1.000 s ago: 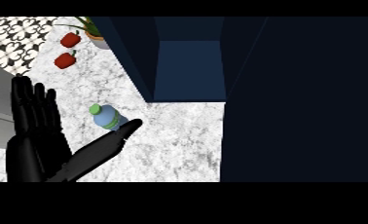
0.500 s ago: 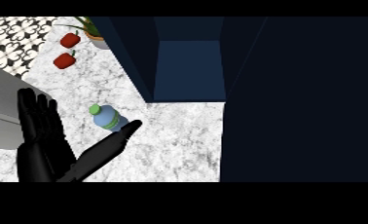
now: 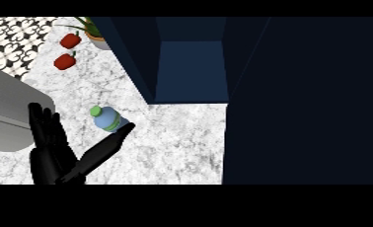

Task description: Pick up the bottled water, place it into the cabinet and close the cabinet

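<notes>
A: What's changed in the last second?

B: The black left hand (image 3: 55, 152) has dropped toward the lower edge of the view and drawn a little to its own right. Its fingers stay straight and spread, pointing up the counter, with the thumb stretched out to the right. It pinches nothing.

A: And the small clear plastic water bottle with the green cap (image 3: 108, 119)?

B: It lies on the white marbled countertop (image 3: 175, 142) just past the thumb tip, up and to the right of the palm. It hasn't shifted against the marble. The thumb tip looks to be touching its lower end or just beside it; I can't tell which.

A: So what does that mean for the job?

B: I judge the pickup is not yet done. The hand has eased back instead of closing, so the bottle is still ungrasped, and the fingers would need to come forward and curl round it.

A: The dark blue open cabinet (image 3: 191, 68)?

B: Well beyond the fingertips, up and to the right, its cavity showing as before. Two red peppers (image 3: 67, 53) and a potted plant (image 3: 93, 29) sit far ahead of the hand, unmoved. The right hand doesn't show.
</notes>
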